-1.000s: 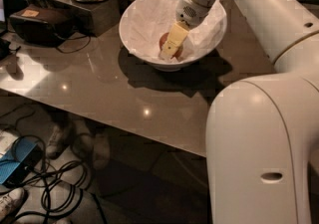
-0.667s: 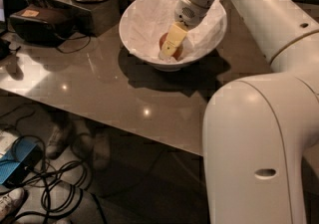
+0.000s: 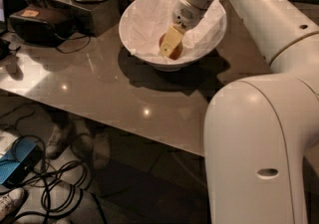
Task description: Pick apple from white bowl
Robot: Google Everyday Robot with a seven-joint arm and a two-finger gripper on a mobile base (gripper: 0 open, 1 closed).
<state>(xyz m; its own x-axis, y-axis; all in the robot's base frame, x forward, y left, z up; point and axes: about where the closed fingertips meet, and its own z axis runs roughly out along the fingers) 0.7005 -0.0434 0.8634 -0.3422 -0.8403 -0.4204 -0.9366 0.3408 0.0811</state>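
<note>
Inside the white bowl, near its middle, my gripper sat low against the apple, which lay on the bowl's paper lining; whether it gripped the apple I could not tell.

Single arm reached out from the big white shoulder housing at near right, running up and left across the view. Elbow segment lay behind and right of the gripper. Wrist bent steeply downward, sitting just above and right of the gripper. Gripper pointed down and slightly left, its tan tip low inside the bowl, near centre. One arm only in view.
</note>
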